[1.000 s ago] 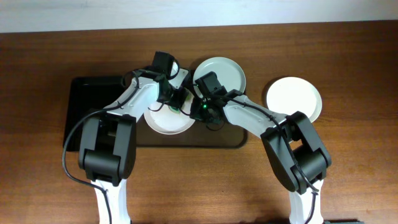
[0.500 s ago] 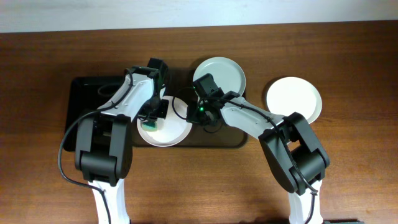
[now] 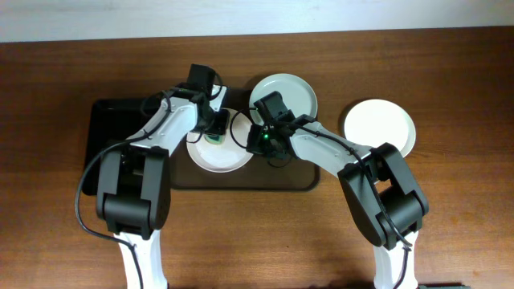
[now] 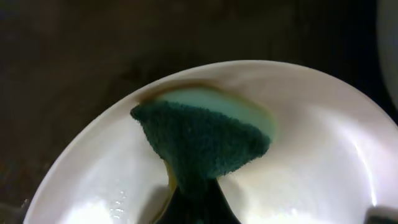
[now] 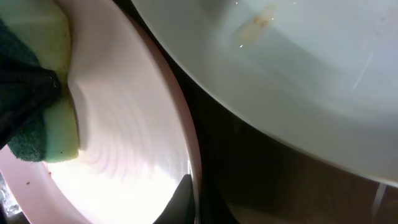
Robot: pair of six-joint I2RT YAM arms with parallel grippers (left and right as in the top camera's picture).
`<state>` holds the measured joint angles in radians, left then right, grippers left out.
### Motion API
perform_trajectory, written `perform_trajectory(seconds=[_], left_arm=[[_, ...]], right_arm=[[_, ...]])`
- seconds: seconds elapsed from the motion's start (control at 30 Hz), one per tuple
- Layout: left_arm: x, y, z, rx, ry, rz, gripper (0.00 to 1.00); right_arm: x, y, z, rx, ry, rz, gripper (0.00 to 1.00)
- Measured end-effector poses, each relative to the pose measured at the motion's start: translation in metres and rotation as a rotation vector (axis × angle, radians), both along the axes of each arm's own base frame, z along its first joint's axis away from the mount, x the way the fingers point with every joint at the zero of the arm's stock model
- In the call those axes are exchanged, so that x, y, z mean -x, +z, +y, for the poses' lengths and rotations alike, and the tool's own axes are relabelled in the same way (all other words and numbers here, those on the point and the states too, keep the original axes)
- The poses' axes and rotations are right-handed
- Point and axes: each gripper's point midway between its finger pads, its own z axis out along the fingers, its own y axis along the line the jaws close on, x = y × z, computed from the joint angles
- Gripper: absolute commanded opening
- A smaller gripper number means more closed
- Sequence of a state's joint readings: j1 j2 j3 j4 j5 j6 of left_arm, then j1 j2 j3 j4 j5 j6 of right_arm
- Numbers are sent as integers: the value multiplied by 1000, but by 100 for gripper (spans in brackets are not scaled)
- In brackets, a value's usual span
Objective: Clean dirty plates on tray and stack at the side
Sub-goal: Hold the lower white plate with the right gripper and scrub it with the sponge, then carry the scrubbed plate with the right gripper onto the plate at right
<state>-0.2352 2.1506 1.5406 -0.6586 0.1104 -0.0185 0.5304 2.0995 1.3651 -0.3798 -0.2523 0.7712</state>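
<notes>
- Overhead: the dark brown tray (image 3: 265,180), rectangular with rounded corners and a low rim, lies on a wood-grain table (image 3: 450,209). A glossy black tray (image 3: 112,128) lies just beside its left end.
- Two round, shallow, white plates are on the brown tray: the front plate (image 3: 217,160) at its left and the back plate (image 3: 295,90) at its far edge. A third, the side plate (image 3: 379,128), lies on the bare table to the right, apart from the tray.
- The left gripper (image 3: 214,133) presses a green sponge (image 3: 215,139) onto the front plate. The right gripper (image 3: 259,143) is at that plate's right rim.
- Left wrist: the sponge has a coarse dark green scouring face over pale green foam. The jaws are pinched narrow on it, and it stands tilted on the smooth, wet-looking plate.
- Right wrist: two dark fingers (image 5: 181,198) stand on either side of the front plate's thin rim, closed on it. The back plate, close by, carries a small brown-orange smear (image 5: 258,22).
</notes>
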Motion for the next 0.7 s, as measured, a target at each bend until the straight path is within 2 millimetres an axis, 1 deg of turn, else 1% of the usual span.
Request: perform_trajectory(seconds=[0.03, 0.1, 0.13, 0.17, 0.2, 0.23, 0.3, 0.4, 0.47, 0.5, 0.53, 0.57, 0.63, 0.67, 0.7], left_arm=[[0, -1, 2, -27, 33, -1, 1], [5, -2, 17, -131, 128, 14, 1], [14, -2, 38, -246, 210, 32, 1], [20, -1, 55, -333, 255, 40, 1], [26, 1, 69, -403, 283, 52, 1], [29, 1, 77, -456, 300, 49, 1], [30, 2, 82, -493, 317, 40, 1], [32, 3, 84, -516, 316, 52, 1], [29, 9, 82, -526, 312, 64, 1], [21, 19, 82, -532, 319, 44, 1], [20, 27, 84, -551, 319, 51, 1], [9, 43, 89, -561, 341, 19, 1], [-2, 68, 95, -559, 367, -8, 1], [-5, 75, 91, -534, 366, -8, 1], [-5, 77, 86, -505, 362, -1, 1]], right_arm=[[-1, 0, 0, -2, 0, -2, 4], [0, 1, 3, -13, 7, -2, 4], [2, 2, 6, -19, 17, 2, 4], [3, 2, 7, -22, 24, 3, 4], [5, 3, 10, -34, 34, 4, 4], [6, 3, 13, -41, 42, 6, 4], [8, 4, 17, -51, 53, 8, 4], [10, 4, 18, -55, 56, 13, 4], [11, 3, 16, -49, 54, 22, 4], [11, 3, 15, -45, 51, 23, 4], [12, 2, 13, -40, 49, 31, 4], [12, 1, 11, -36, 46, 36, 4], [13, 1, 10, -34, 47, 39, 4], [13, 1, 10, -35, 47, 39, 4], [13, 1, 10, -34, 48, 39, 4]])
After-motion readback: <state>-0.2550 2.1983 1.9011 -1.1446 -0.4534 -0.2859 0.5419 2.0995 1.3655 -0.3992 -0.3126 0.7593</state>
